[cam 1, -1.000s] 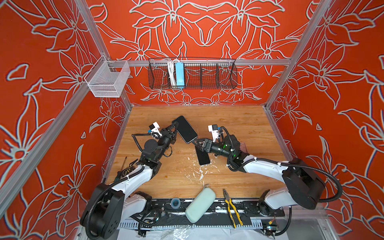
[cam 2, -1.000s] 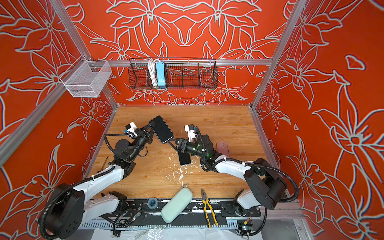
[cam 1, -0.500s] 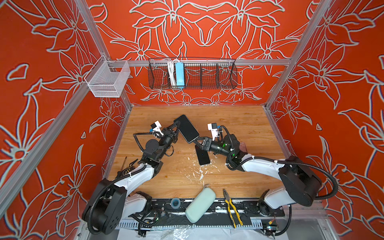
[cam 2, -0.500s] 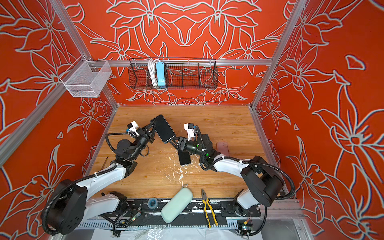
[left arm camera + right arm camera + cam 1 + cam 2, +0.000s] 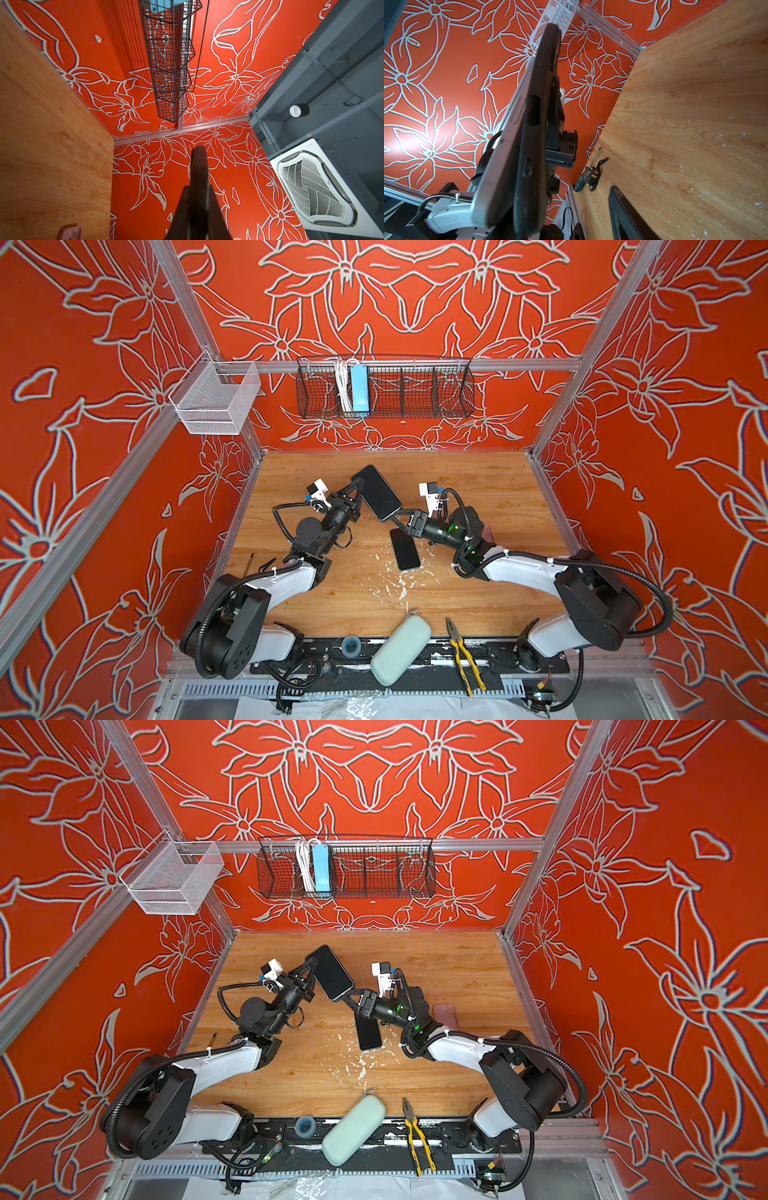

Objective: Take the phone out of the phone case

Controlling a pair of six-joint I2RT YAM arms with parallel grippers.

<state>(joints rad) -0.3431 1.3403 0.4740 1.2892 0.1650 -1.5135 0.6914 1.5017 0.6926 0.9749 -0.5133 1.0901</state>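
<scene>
Clamping one long edge, left gripper (image 5: pixel 356 494) pinches tight on phone (image 5: pixel 377 492) inside dark phone case (image 5: pixel 533 135), raised tilted over table (image 5: pixel 478 481); right gripper (image 5: pixel 397 516) at its lower end, jaws partly spread, not gripping.

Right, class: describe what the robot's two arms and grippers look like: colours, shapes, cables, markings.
The left arm and right arm have white links between bulky black round joints. Black ribbed cables loop alongside, fastened with white ties. Each wrist carries a small white block; a green light glows on the right wrist. The left gripper and right gripper are slim, black and tapered.
</scene>
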